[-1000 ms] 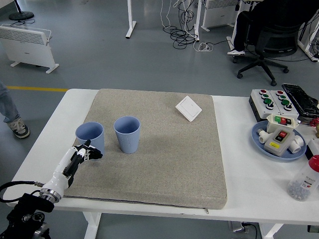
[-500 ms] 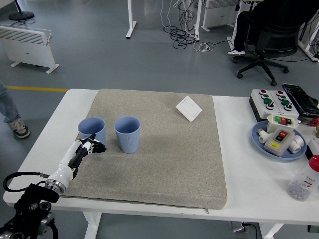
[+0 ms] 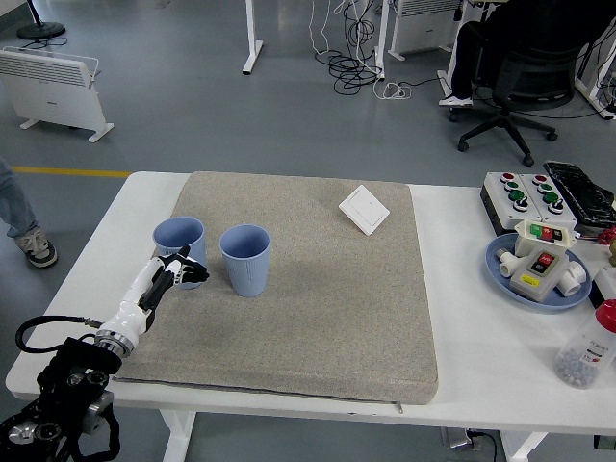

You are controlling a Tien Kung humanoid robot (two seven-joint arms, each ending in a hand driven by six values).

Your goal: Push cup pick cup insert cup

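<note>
Left hand is low on the mat, fingers held out half open, fingertips against the near side of the left cup; it grips nothing, just contact at the lower wall. Left cup stands upright near the mat's left edge, just beside the right cup, a narrow gap between them. Right cup also upright, slightly nearer the camera. Both are blue and open-top. White switch plate lies flat at the mat's far right, well apart from the cups. Off the mat on the table, right side: button box, blue plate holding small control boxes, and a bottle at the frame edge.
</note>
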